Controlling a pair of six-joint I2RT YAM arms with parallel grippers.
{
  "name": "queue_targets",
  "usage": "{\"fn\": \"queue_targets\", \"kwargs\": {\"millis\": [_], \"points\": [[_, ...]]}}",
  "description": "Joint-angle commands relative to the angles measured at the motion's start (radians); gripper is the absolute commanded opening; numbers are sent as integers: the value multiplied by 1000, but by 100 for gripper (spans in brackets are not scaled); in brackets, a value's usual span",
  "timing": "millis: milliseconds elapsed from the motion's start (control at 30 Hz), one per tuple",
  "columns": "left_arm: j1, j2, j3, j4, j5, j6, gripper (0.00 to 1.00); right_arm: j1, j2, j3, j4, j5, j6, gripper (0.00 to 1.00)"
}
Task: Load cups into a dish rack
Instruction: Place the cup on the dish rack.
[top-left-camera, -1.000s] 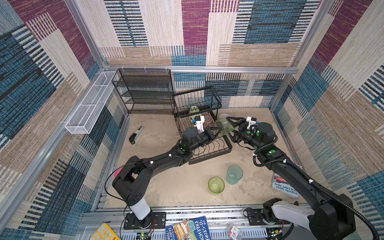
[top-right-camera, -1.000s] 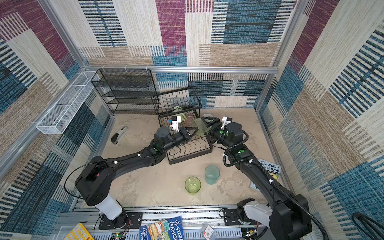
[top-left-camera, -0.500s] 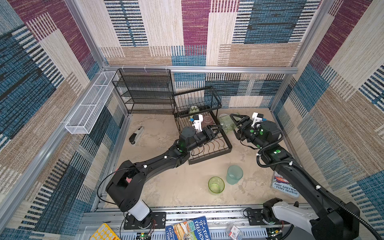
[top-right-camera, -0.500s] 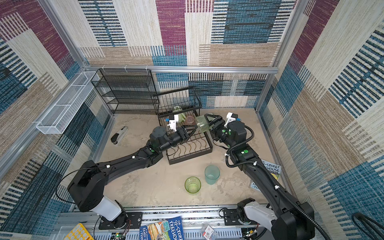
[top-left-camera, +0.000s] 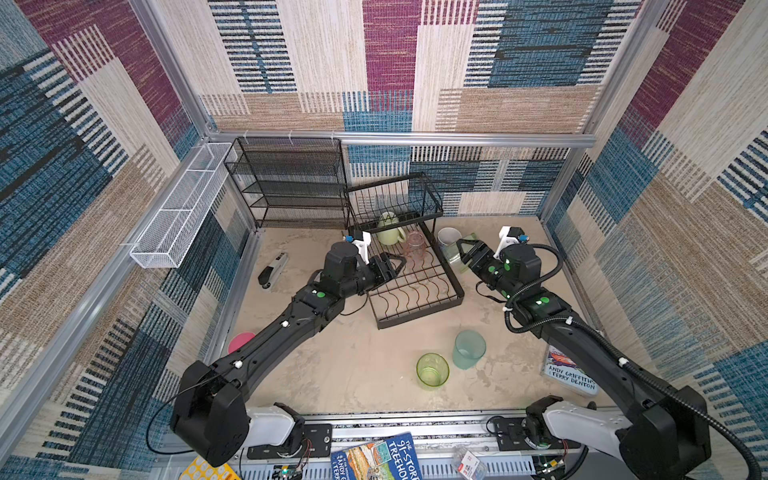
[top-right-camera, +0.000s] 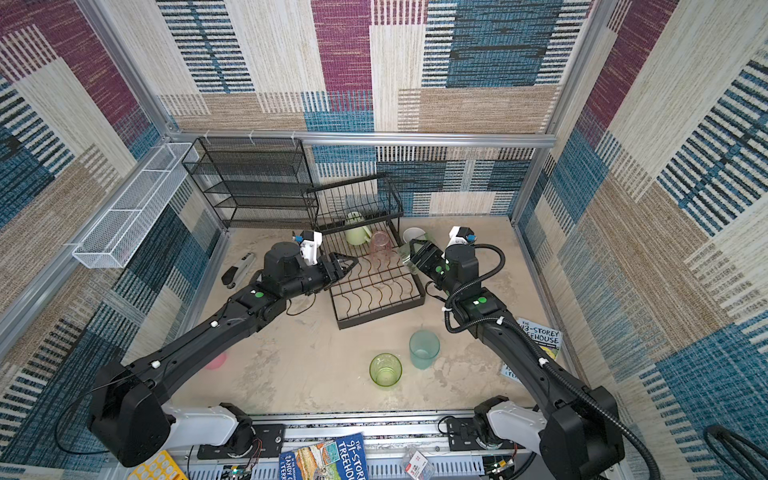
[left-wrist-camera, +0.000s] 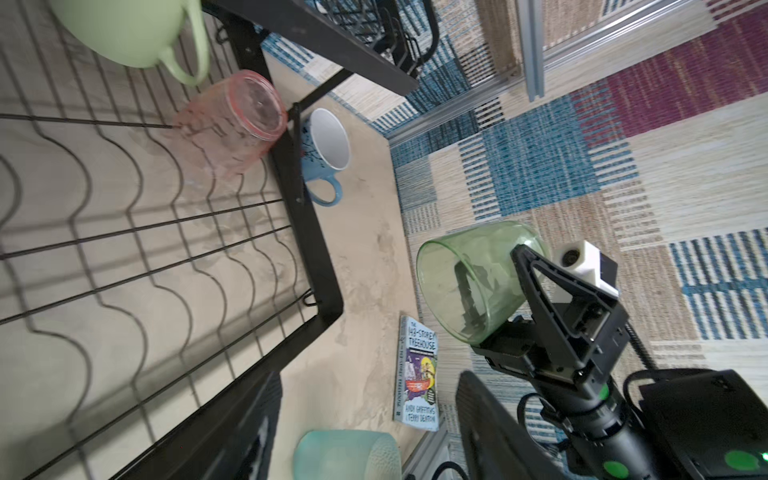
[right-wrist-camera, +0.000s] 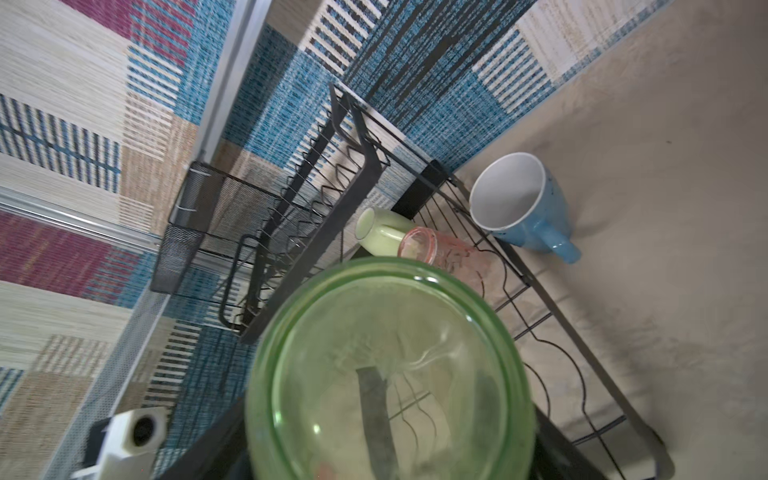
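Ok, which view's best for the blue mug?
Right wrist: the blue mug shows whole, with rim, body and handle, on the table beside the rack. Left wrist shows it too, partly behind the rack's frame. In both top views it is small, mostly its white inside.

A robot lab cell: fabric walls (top-left-camera: 390, 62) on aluminium framing (top-left-camera: 415, 138), left arm (top-left-camera: 282, 328) and right arm (top-left-camera: 582, 336) bolted to a rail (top-left-camera: 415, 431).
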Motion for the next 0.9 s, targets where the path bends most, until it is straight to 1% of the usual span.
{"fn": "queue_targets", "kwargs": {"millis": [0,133,267,367,433,700,867], "points": [[43,-22,50,-231,45,162,72,43,48,-2,51,134,-152,61],[84,-55,123,-393,-8,292,75,102,134,-5,109,215,-233,61],[107,-85,190,-519,-76,424,83,149,233,2,174,284,-323,61],[113,-112,191,-549,-134,503,88,171,295,11,211,320,-374,62],[118,-130,181,-549,-150,545,90,183,331,15,238,338,-399,62],[123,-198,213,-596,-208,645,90,217,459,11,350,422,-491,63],[124,-217,182,-601,-197,674,90,228,532,-12,478,455,-557,64]]}}
